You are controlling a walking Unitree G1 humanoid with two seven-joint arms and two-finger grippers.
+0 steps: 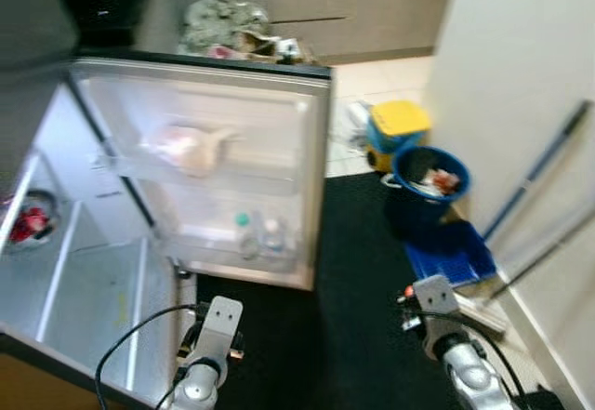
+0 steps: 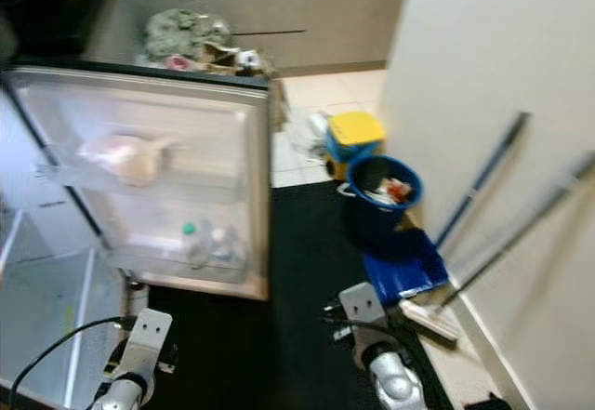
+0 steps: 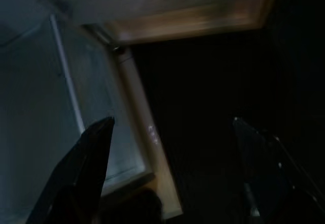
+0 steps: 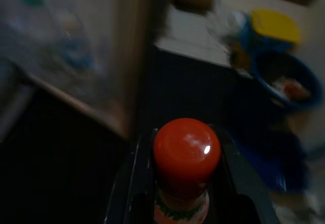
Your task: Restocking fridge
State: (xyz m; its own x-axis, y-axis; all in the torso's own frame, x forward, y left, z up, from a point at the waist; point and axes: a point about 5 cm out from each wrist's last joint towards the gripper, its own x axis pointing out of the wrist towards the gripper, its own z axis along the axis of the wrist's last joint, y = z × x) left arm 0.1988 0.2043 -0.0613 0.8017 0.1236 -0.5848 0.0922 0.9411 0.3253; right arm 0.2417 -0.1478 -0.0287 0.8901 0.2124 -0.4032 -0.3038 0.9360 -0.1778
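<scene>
Now we hold a red-capped bottle point(image 4: 186, 155) clamped between the fingers of our right gripper point(image 4: 183, 183) above the dark mat point(image 1: 353, 317), just beside the open fridge door point(image 1: 214, 168), while our left gripper point(image 3: 167, 148) hangs spread wide near the fridge point(image 1: 84, 289) edge.

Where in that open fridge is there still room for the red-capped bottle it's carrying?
The right tool holds the red-capped bottle. Free: the lower glass shelf inside the fridge looks bare. Crowded: the door's bottom rack holds bottles toward its outer end, the upper rack a pale bag, and the higher shelf a bowl.
</scene>
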